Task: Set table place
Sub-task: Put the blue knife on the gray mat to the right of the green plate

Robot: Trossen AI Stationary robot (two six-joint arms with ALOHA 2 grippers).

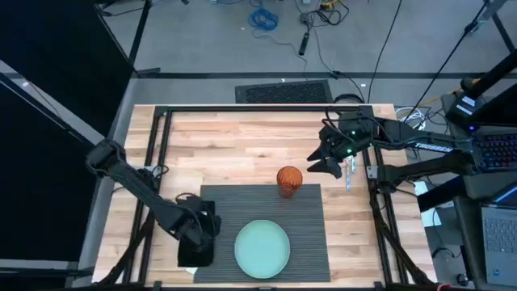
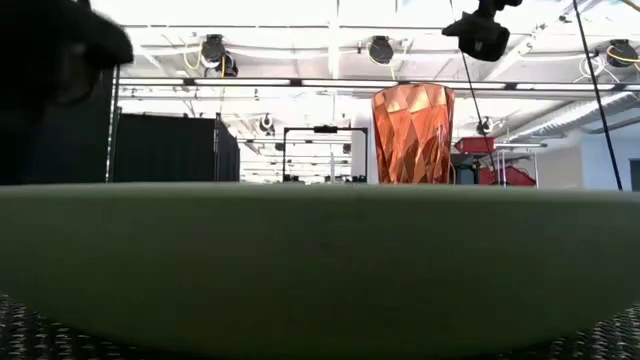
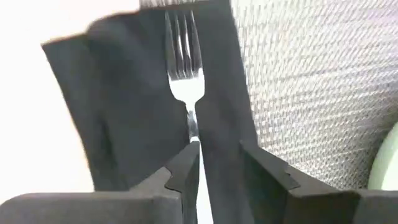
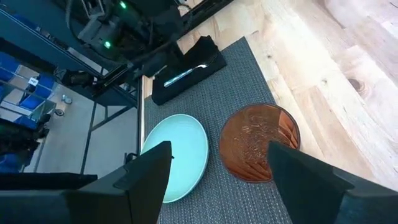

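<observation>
Left wrist view: my left gripper (image 3: 217,165), fingers narrowly parted, straddles the fork (image 3: 185,68) handle on the napkin (image 3: 124,93), lengthwise beside the placemat (image 3: 311,81). Right gripper (image 4: 214,168) hangs wide above the cup (image 4: 260,142).

The overhead camera is looking straight down on my whole desk (image 1: 242,145), both arms included. The low one is sitting at desk height, pressed right against the pale green plate (image 2: 320,260), facing level into the room past the orange cup (image 2: 412,133). My left wrist camera is peering closely at a fork (image 3: 185,68) on the black napkin (image 3: 124,106). My right wrist camera is looking down from higher, sharing plate, cup, fork and napkin with the overhead view.
</observation>
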